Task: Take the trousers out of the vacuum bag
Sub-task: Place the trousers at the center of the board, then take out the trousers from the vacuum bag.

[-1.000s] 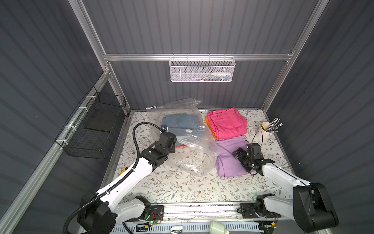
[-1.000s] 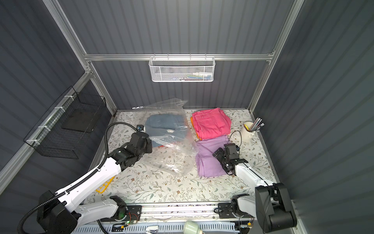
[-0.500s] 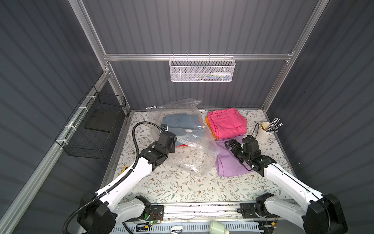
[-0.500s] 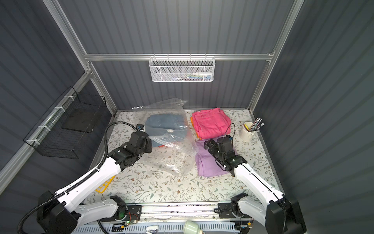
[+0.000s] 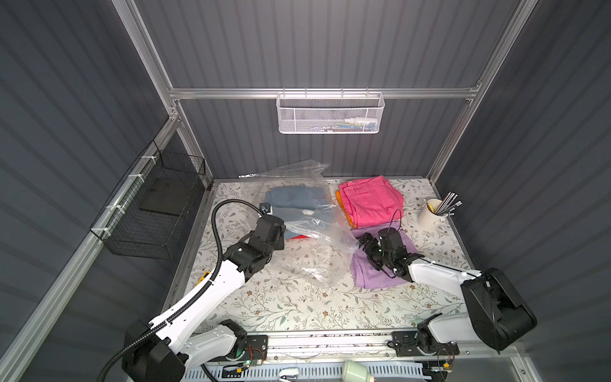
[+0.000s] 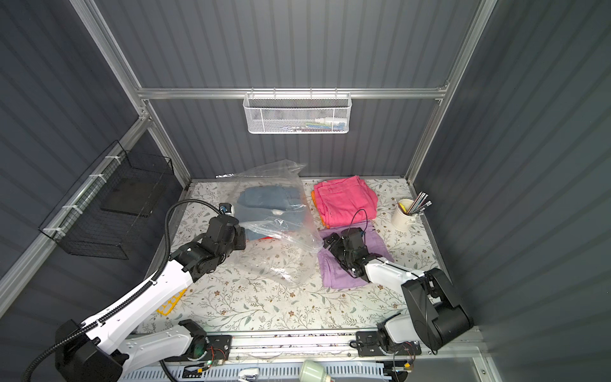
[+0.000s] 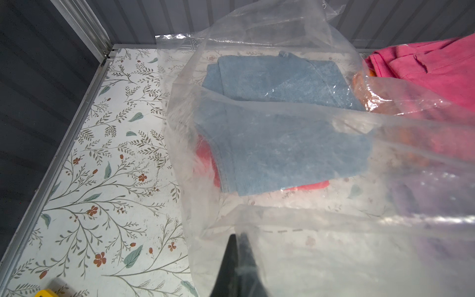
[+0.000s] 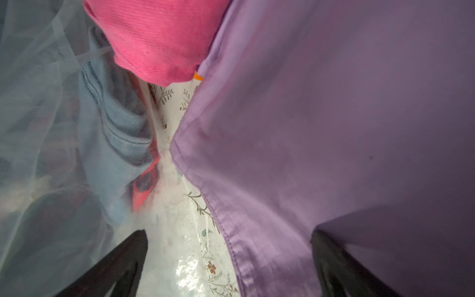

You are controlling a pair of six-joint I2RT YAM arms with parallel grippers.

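The crinkly see-through vacuum bag [image 5: 310,261] lies mid-table, its mouth toward the front. Inside it are folded light blue trousers [image 7: 280,144] on top of red trousers [image 7: 205,159]. My left gripper [image 7: 235,236] is shut on the bag's near-left edge and holds the plastic up. Outside the bag, hot pink trousers [image 5: 370,198] lie on orange trousers [image 5: 340,203] at the back right, and lilac trousers [image 5: 373,274] lie flat in front of them. My right gripper [image 8: 228,232] is open and low over the lilac trousers' left edge, one finger against the bag.
A white cup of pens [image 5: 431,216] stands at the right edge. A black wire basket [image 5: 155,211] hangs on the left wall and a white mesh basket [image 5: 330,114] on the back wall. A yellow piece [image 6: 170,302] lies at the table's front left.
My right gripper has moved left across the lilac trousers toward the bag, staying open. The left arm and the bag have not moved.
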